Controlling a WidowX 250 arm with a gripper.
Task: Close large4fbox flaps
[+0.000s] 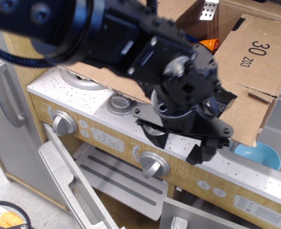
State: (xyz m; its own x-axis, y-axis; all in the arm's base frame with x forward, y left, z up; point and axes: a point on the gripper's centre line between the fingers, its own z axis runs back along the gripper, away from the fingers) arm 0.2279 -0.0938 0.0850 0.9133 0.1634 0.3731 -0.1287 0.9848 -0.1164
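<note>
The large4fbox [245, 114] stands open on the toy kitchen counter at the top of the view. Its right flap [257, 52], printed "30 Z03", lies folded inwards. The long front flap [107, 81] hangs towards me over the counter, and a bit of its black tape [225, 98] shows beside the arm. My black arm covers most of that flap. My gripper [210, 145] is at the flap's lower edge, pointing down and to the right. I cannot tell how its jaws stand. An orange item [209, 44] and a silver strip [210, 9] show at the box opening.
The white speckled counter [49, 86] has a burner [119, 101]. Below are two silver knobs [64, 123] [155, 164] and a "12:30" display [107, 140]. The oven door [73, 191] hangs open. A blue bowl [262, 155] sits in the sink at right. A grey handle [2, 95] is at left.
</note>
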